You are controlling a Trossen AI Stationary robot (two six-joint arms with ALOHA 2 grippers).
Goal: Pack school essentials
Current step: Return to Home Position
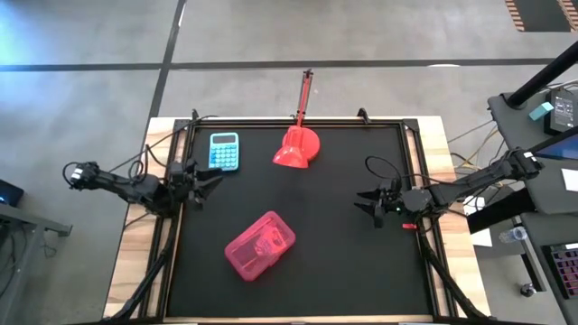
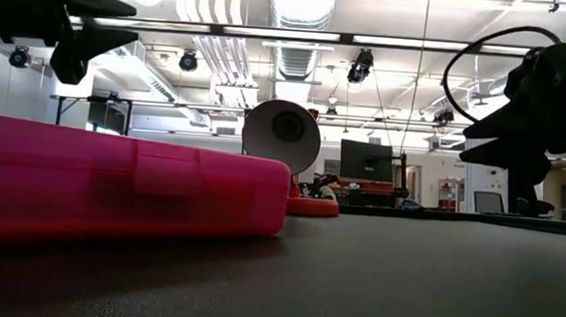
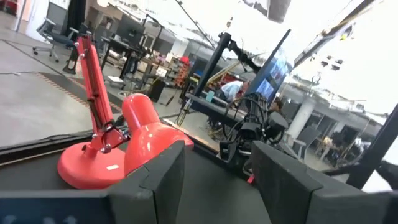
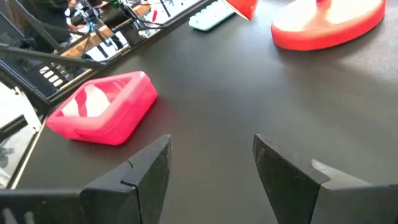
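- Box (image 1: 260,245): we see the pink-red box lying on the black mat (image 1: 343,271), near the front and a bit left of the middle. It is turned at a slant and it is shut. Pale shapes (image 4: 93,102) show through its top, but we cannot tell what they are. Nothing is touching the box.
- Left gripper (image 1: 209,185): we see it at the left edge of the mat, well apart from the box. In the low view it hangs up in the air (image 2: 132,25). Its two fingers stand wide apart and they have nothing between them (image 3: 217,162).
- Calculator (image 1: 224,151): we see it lying flat in the back left corner of the mat, just beside the left gripper.
- Lamp (image 1: 296,147): we see the red lamp at the back of the mat, near the middle. Its long arm sticks out past the back edge.
- Right gripper (image 1: 368,208): we see it near the right edge of the mat, well apart from the box. It is up off the mat too (image 2: 469,139). Its fingers are spread wide and it is not gripping anything (image 4: 211,149).
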